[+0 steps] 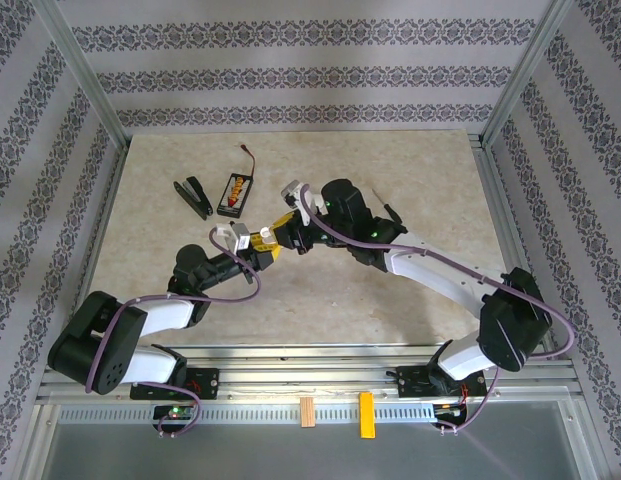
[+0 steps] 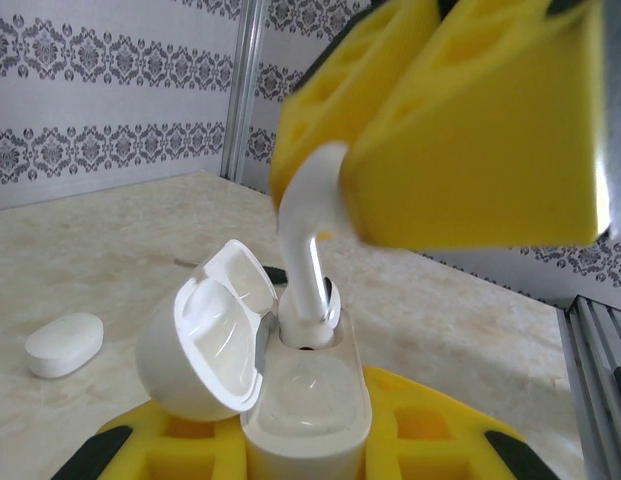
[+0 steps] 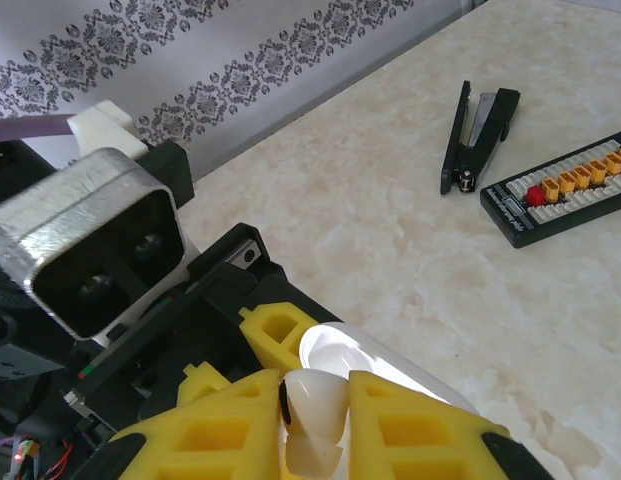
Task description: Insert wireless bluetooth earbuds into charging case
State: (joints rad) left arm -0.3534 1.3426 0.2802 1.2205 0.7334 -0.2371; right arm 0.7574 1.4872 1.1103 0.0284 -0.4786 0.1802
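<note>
Step in hand: seating an earbud, mid-insertion.

- Left hand (image 2: 305, 452) is clamped tight on the charging case (image 2: 305, 405) and holds it upright above the desk (image 2: 110, 260). The lid (image 2: 205, 345) is swung open to the left.
- Right hand (image 2: 335, 165) is pinched on the earbud (image 2: 308, 260) by its head, with the stem pointing down. From the right wrist, the white head sits between the yellow fingers (image 3: 230, 430).
- The stem tip is in the mouth of the far socket (image 2: 310, 335). The body is well proud, so it's not seated.
- Nearer socket: can't tell whether it's filled.
- A second, closed case (image 2: 64, 345) lies on the desk, well apart from the action.

Next move, my read: push straight down along the socket axis while the left hand keeps the case steady. The earbud looks slightly tilted, so square it up first or it may jam on the rim. Release only once the head is bedded, then close the lid.
</note>
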